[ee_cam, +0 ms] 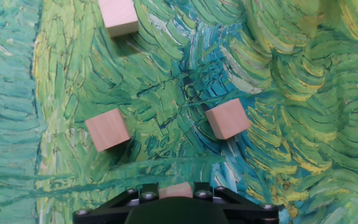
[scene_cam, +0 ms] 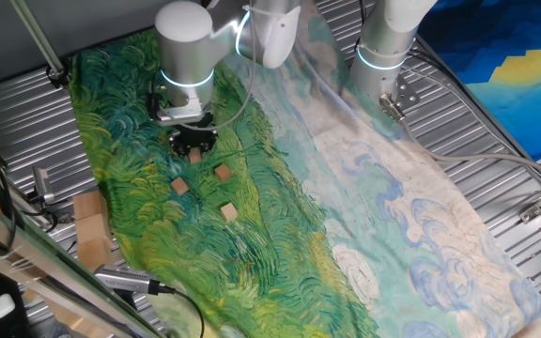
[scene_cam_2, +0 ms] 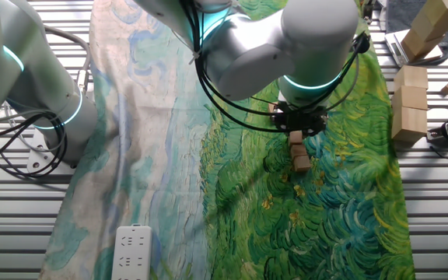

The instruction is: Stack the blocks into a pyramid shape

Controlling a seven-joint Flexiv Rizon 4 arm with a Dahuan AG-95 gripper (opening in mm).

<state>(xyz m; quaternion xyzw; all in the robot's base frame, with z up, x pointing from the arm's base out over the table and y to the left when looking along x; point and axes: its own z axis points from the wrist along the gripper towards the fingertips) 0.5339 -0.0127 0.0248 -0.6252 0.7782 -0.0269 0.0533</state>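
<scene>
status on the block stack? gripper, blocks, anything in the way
Gripper shut on one block, above the cloth. Three loose blocks lie apart, nothing stacked yet. Nothing in the way.

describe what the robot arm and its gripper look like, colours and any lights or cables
The arm is built of thick, rounded, glossy light-grey segments, with glowing cyan light rings at the joints. Black cables loop along it down to the wrist. The gripper is small, black and angular, much darker than the arm, with visible screw heads along its edge in the hand view.
</scene>
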